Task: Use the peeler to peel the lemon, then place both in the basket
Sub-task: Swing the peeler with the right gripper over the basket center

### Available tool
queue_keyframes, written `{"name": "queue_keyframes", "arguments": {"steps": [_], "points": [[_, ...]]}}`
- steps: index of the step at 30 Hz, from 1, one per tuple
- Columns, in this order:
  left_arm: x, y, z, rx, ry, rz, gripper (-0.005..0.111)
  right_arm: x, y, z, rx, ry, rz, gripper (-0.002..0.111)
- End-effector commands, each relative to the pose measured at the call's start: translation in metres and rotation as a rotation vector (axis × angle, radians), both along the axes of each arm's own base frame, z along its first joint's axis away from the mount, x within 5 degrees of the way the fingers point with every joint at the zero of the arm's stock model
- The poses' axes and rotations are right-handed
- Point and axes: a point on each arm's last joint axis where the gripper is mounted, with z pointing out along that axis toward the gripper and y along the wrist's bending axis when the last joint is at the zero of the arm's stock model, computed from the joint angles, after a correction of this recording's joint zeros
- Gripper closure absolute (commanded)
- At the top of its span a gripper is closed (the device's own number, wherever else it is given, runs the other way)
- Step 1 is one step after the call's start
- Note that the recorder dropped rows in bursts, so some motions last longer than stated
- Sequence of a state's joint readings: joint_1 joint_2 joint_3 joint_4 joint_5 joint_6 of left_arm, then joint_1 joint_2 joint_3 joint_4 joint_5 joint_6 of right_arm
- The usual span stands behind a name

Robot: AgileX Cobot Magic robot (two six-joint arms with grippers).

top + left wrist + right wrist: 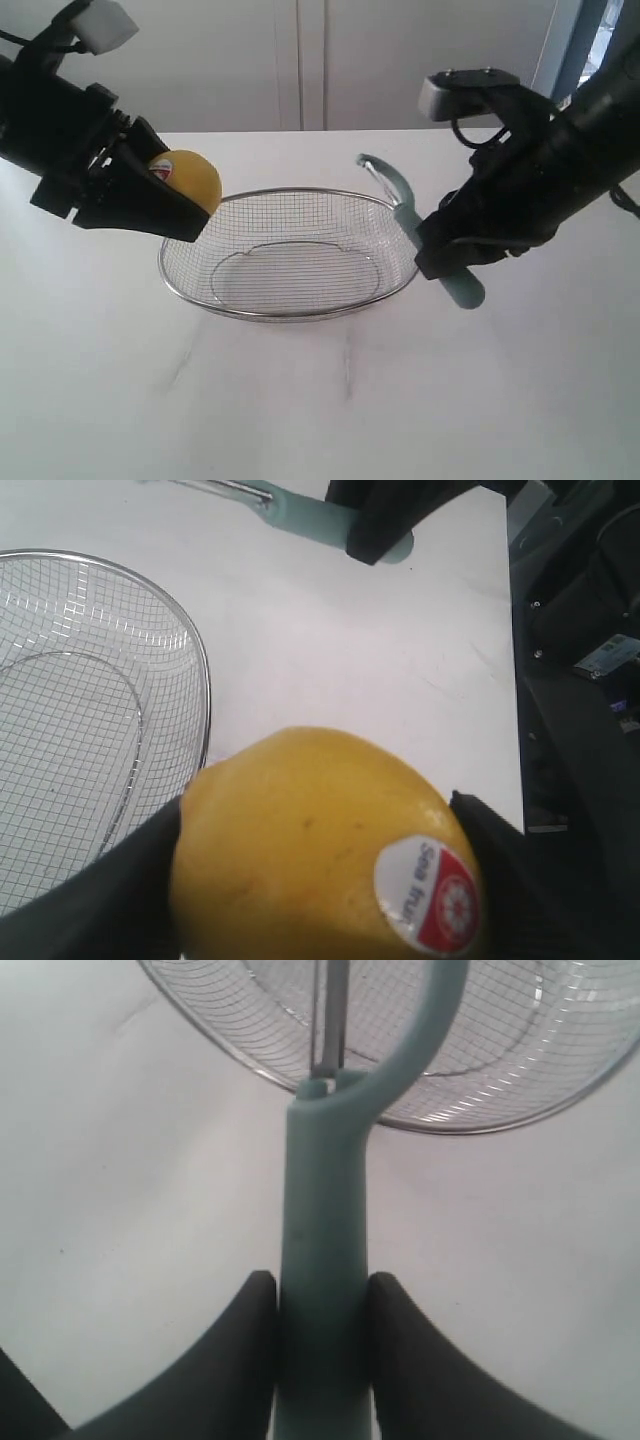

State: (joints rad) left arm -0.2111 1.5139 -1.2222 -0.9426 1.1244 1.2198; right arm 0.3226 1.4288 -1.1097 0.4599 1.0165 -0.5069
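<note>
The yellow lemon (pixel 188 180) with its red-and-white sticker is clamped in my left gripper (pixel 178 195), held in the air just left of the basket's left rim. Up close the lemon (pixel 310 845) fills the space between both black fingers (pixel 110 890). My right gripper (pixel 452 262) is shut on the pale teal handle of the peeler (pixel 405 205), at the basket's right rim, with the blade end pointing up and left over that rim. The peeler (pixel 325 1210) stands between the two fingers (pixel 235 1360). The wire-mesh basket (pixel 230 303) rests on the table between the arms, with nothing in it.
White tabletop (pixel 320 400) runs all around the basket and out to the front. White cabinet doors stand behind the table. The table's edge and dark robot hardware show in the left wrist view past the lemon.
</note>
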Motion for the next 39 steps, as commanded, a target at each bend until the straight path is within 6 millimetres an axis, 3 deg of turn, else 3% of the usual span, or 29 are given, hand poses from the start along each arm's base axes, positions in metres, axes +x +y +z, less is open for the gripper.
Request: {"name": "queue_keyframes", "arguments": {"steps": [1,5,15,20,27,39], "points": [[-0.003,-0.001,0.003,-0.026,0.007,-0.016,0.107,-0.010,0.016,0.002,0.003,-0.027,0.088,0.108],[-0.003,-0.001,0.003,-0.025,0.019,-0.008,0.107,-0.014,0.027,0.002,0.002,-0.061,0.134,0.108],[0.000,-0.001,0.002,-0.011,0.269,0.195,0.107,-0.004,0.034,0.006,0.015,-0.190,0.102,0.108],[0.000,-0.001,0.003,-0.012,0.279,0.201,0.107,0.004,0.037,0.001,0.009,-0.196,0.089,0.108],[0.000,-0.002,0.004,-0.028,0.284,0.208,0.107,0.006,0.070,-0.002,-0.034,-0.224,0.168,0.108],[0.003,-0.002,0.004,-0.030,0.293,0.249,0.107,0.004,0.091,0.004,-0.024,-0.288,0.161,0.108]]}}
